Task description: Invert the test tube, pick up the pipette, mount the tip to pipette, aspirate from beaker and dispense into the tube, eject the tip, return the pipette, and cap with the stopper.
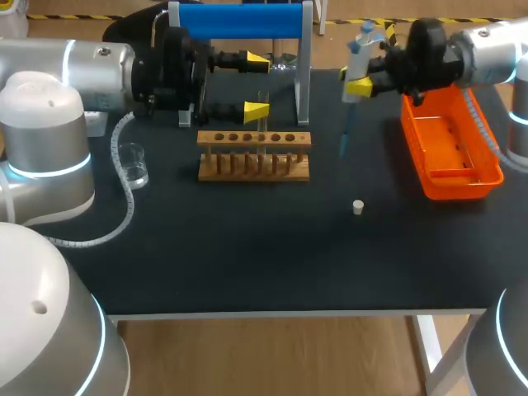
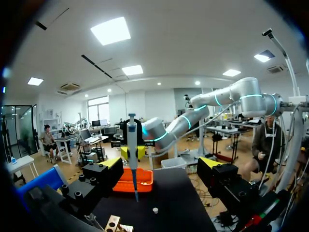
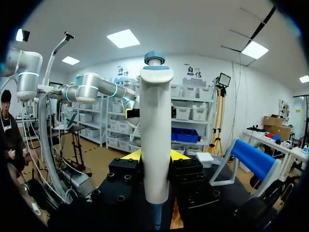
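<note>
My right gripper is shut on the white and blue pipette, held upright above the table with its thin blue end pointing down. In the right wrist view the pipette stands clamped between the fingers of that gripper. My left gripper is open wide, just above the wooden rack, where a clear test tube stands upright. From the left wrist view, the pipette hangs ahead of the open left gripper. A small white stopper lies on the black table.
An orange tray sits at the right, under my right arm. A glass beaker stands at the left beside a coiled cable. A stand with a blue bar rises behind the rack.
</note>
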`<state>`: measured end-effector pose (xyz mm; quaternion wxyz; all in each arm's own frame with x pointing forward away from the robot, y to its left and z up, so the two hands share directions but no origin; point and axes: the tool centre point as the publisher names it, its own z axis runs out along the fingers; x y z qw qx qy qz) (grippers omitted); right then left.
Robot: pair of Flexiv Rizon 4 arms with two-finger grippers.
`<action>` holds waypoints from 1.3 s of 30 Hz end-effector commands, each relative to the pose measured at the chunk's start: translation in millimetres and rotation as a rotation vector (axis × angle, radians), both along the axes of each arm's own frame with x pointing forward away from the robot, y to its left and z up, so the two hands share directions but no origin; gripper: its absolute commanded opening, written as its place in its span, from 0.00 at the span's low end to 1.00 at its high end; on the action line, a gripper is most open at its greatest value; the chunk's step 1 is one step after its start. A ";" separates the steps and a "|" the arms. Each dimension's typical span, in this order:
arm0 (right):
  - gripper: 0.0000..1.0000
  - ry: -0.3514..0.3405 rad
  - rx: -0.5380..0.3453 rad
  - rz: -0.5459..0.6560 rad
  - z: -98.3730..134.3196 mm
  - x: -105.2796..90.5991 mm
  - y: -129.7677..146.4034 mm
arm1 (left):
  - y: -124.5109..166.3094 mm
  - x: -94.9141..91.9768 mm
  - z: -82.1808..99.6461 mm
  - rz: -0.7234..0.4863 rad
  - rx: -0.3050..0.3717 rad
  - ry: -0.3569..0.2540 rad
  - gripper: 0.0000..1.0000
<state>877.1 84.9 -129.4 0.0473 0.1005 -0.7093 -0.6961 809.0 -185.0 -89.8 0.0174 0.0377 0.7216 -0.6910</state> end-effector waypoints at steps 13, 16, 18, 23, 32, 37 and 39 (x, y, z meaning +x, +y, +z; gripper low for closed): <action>0.00 -0.072 -0.034 -0.095 29.1 40.3 -158.1 | -0.1 0.0 -0.3 0.000 -0.001 -0.001 1.00; 0.00 -0.062 -0.027 -0.112 28.5 48.6 -183.6 | -0.1 0.0 -0.3 0.000 -0.001 -0.001 1.00; 0.00 -0.061 -0.027 -0.126 27.1 53.2 -199.0 | -0.1 0.0 -0.3 0.000 -0.001 -0.001 1.00; 0.00 -0.054 -0.020 -0.141 22.2 61.9 -231.1 | -0.1 0.0 -0.3 0.000 -0.001 -0.001 1.00; 0.00 -0.036 0.008 -0.186 13.2 71.6 -264.7 | -0.1 0.0 -0.3 0.000 -0.001 -0.001 1.00; 0.00 -0.012 0.024 -0.194 4.5 70.6 -265.9 | -0.1 0.0 -0.3 0.000 -0.001 -0.001 1.00; 0.00 0.002 0.032 -0.194 1.0 70.3 -264.8 | -0.1 0.0 -0.3 0.000 -0.001 -0.001 1.00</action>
